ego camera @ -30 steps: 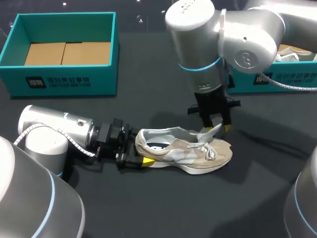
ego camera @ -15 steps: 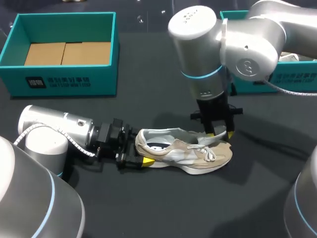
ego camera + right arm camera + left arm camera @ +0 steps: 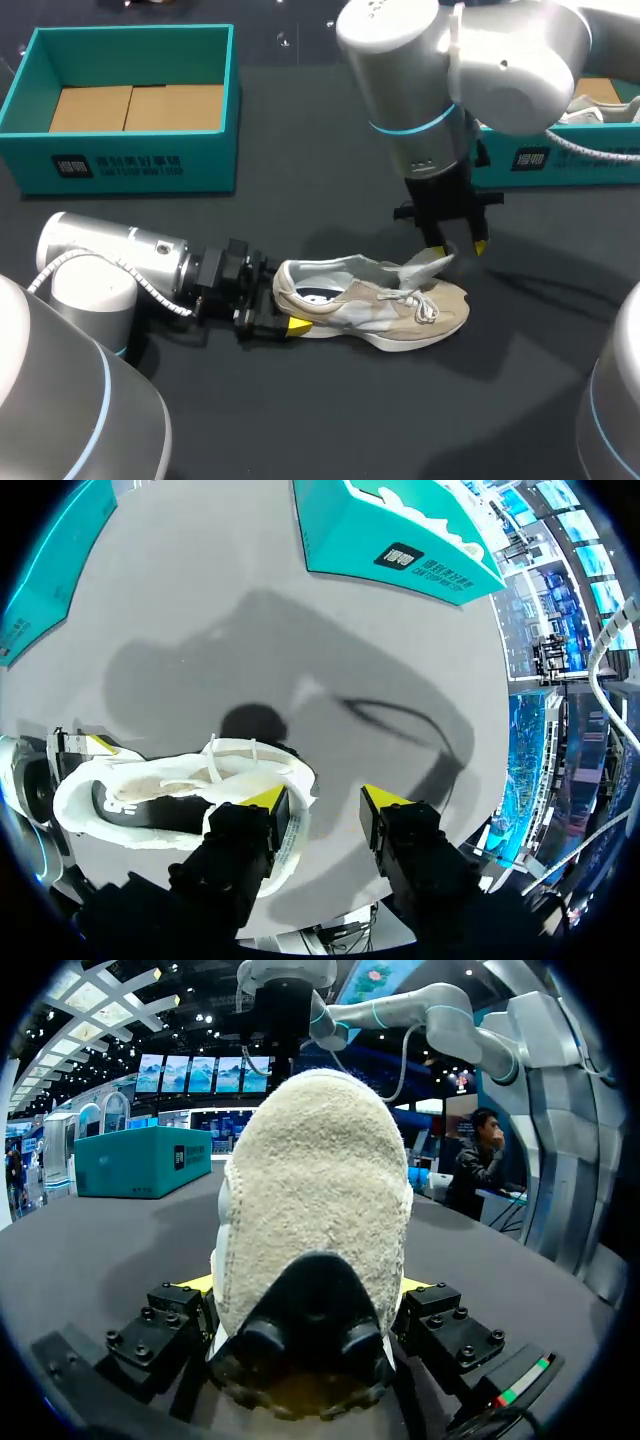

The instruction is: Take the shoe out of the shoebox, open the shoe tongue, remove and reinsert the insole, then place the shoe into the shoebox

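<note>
Jaws of the left gripper [image 3: 308, 1282] are pressed on the heel of the shoe [image 3: 380, 305], one yellow tip on each flank, pinning it upright on its sole on the counter [image 3: 330, 430]. Jaws of the right gripper [image 3: 325, 798] stand spread and point down at the shoe's forefoot, on its far side. Bare counter shows between the tips, and the raised tongue [image 3: 425, 264] lies against the inner face of one finger without being pinched.

Key relation: the shoe's long axis runs from the left gripper at the heel out to the toe. The tongue sits at the toe end of the opening, just beside and below the right gripper. The right arm is thus the nearer one to the tongue, while the left arm serves as the anchor. The step in hand appears to be opening the tongue. The insole [image 3: 318, 296], seen as a dark lining inside the opening towards the heel, lies in place. To reach it, the right gripper would need to come heelward along the long axis and down into the opening.

Count: one shoe, two arms, two grippers, two teal shoeboxes. The empty shoebox [image 3: 130, 160], its brown floor bare, stands well beyond the shoe's heel end, on the far side. The second shoebox [image 3: 560, 160] stands beyond the toe end, partly hidden by the right arm, with pale contents that cannot be identified.
</note>
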